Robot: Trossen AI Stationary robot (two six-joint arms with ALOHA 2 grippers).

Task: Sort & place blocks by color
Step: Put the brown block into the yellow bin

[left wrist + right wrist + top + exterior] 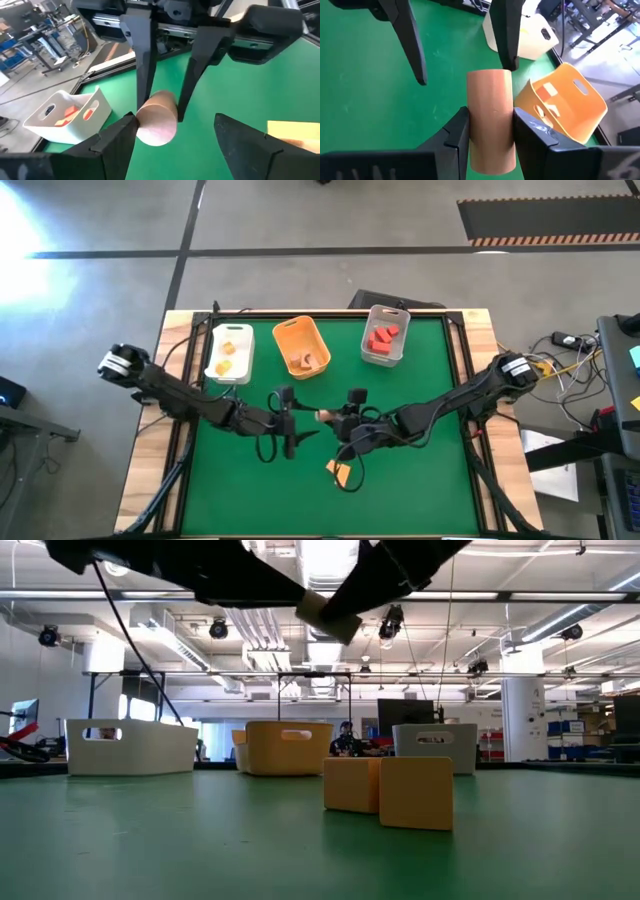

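Observation:
A pale tan round block (490, 120) hangs in the air over the middle of the green table, with my right gripper (490, 112) shut on it. In the high view the block (325, 416) shows between the two grippers. My left gripper (175, 122) faces it from the table's left and is open, its fingers standing on either side of the block's free end (156, 131). Two yellow blocks (338, 470) lie flat on the table nearer the front edge; the low view shows these yellow blocks (390, 790) too. My right gripper pinches the tan block's round sides (470, 125) between its two fingers. The fingers come from the table's right, slanting a little down, and lie along the block. Its free end sticks out past the fingertips toward my left gripper, lifted clear of the table. My left gripper has one fingertip (509, 62) right at the block's free end; whether it touches, I cannot tell.
Three bins stand along the far edge: a white bin (230, 352) with yellow blocks, an orange bin (301, 345) with tan blocks, a grey bin (385, 335) with red blocks. Bare green table (420, 490) spreads at the front left and right.

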